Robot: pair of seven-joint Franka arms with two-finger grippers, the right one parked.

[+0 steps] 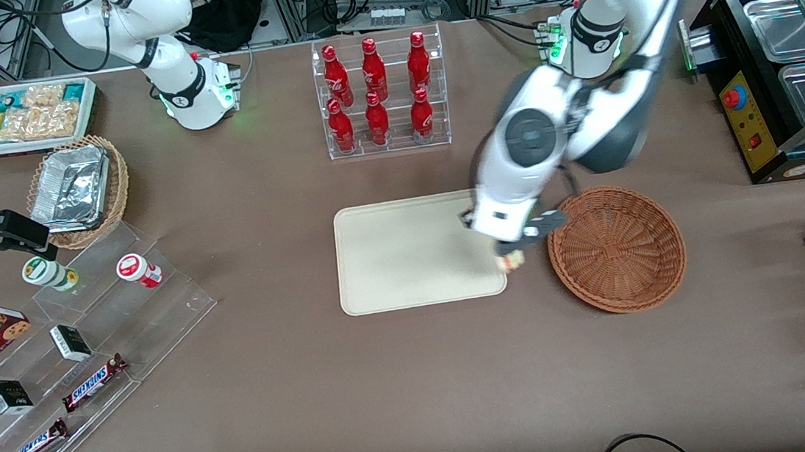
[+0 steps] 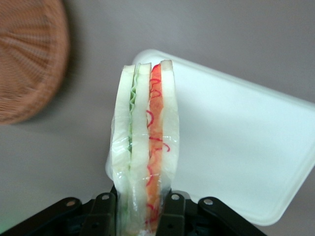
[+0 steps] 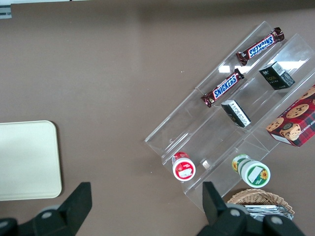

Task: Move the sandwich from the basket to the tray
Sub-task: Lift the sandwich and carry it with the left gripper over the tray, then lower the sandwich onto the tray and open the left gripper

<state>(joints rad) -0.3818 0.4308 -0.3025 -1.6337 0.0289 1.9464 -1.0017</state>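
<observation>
Six red bottles (image 1: 377,95) (two rows), two Snickers bars (image 1: 92,382), two baskets (image 1: 617,247), one tray (image 1: 405,255).

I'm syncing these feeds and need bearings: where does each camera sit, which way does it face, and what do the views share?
Front view: high up, facing the robots, looking down on the table; shows both arms, the gripper holding the sandwich over the tray edge nearest the basket.
Left wrist view: on the working arm, looking along the fingers at the sandwich, tray and basket.
Right wrist view: on the parked arm, looking down at the tray corner and snack rack; own fingers show.
Shared: the tray, in all three.
</observation>
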